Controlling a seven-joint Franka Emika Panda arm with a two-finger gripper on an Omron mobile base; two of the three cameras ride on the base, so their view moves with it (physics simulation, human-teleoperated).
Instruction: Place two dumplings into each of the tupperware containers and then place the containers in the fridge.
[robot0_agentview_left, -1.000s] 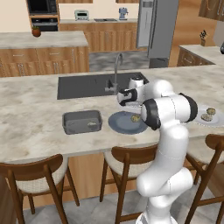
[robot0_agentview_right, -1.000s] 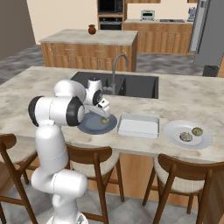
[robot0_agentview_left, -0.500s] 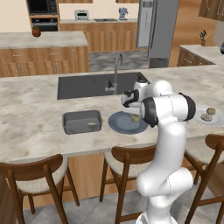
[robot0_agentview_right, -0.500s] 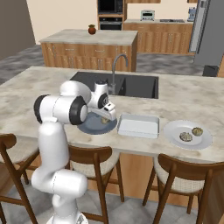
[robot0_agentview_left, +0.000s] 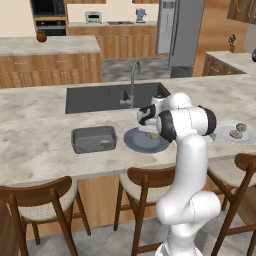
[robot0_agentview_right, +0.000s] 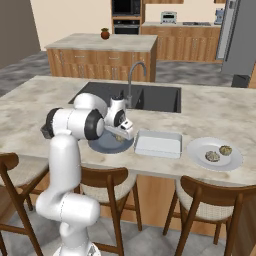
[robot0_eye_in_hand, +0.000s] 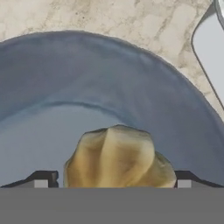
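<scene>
**Now our open gripper straddles a dumpling on the blue plate**

Right now we have our gripper (robot0_eye_in_hand: 113, 183) down low over the round blue-grey plate (robot0_agentview_left: 137, 142), and its jaws stand wide apart. In the hand view the two dark fingertips (robot0_eye_in_hand: 41, 180) sit at either side of a tan dumpling (robot0_eye_in_hand: 117, 157), one to its left and one to its right, with the dumpling lying between them on the plate's floor. We cannot tell whether either tip touches it. The plate's raised rim curves behind the dumpling, and past the rim we see the marbled counter (robot0_eye_in_hand: 109, 19).

From the left base view, our arm bends forward over the counter so that the hand hangs above the plate, near the sink (robot0_agentview_left: 100, 97) and its faucet (robot0_agentview_left: 133, 80). Just to the plate's left stands a grey tupperware container (robot0_agentview_left: 93, 139), with something small and pale inside it that we cannot make out clearly.

From the right base view, a whitish tupperware container (robot0_agentview_right: 158, 143) sits just beside the plate on its other side. Farther along the counter lies a pale round plate (robot0_agentview_right: 200, 150) carrying two more dumplings (robot0_agentview_right: 218, 153), well apart from our hand.

The tall grey fridge (robot0_agentview_left: 181, 30) stands at the back of the kitchen, across the floor from the counter, with its doors open. Wooden stools (robot0_agentview_left: 145, 182) line the near side of the counter below us.
</scene>
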